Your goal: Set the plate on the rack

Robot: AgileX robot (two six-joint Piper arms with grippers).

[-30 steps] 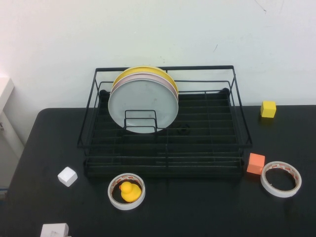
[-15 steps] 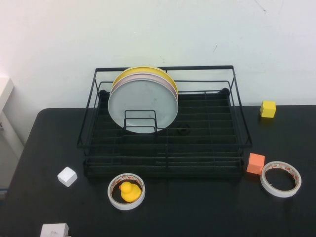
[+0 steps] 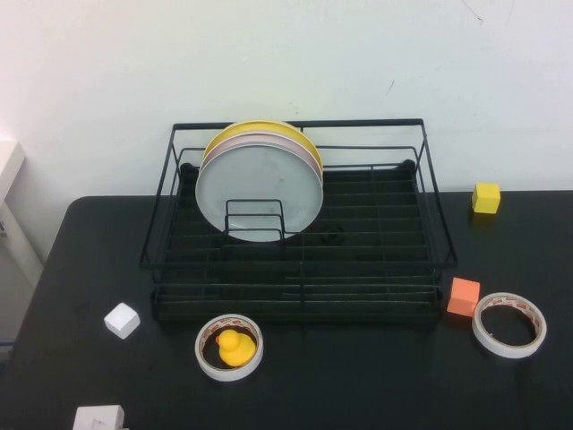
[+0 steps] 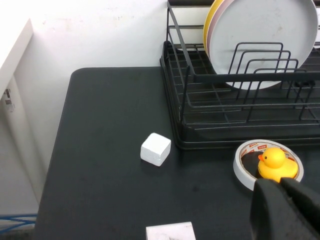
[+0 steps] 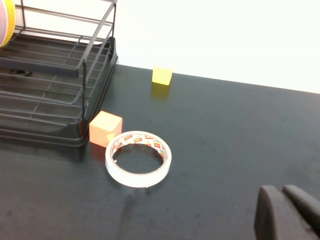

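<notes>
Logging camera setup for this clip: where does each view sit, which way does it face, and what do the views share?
High view: raised on the robot's side, looking down at the rack holding the plate; no arm shows.
Left wrist view: low at the table's left, facing rack, plate and duck; left gripper with jaws shut at the edge.
Right wrist view: low at the right, facing tape roll and orange cube; right gripper with jaws shut.
All share the rack.

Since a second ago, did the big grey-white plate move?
No. The large round grey-white plate stands upright in the black wire rack, at the same spot behind the small wire holder. The left gripper and right gripper are shut, away from it.
</notes>
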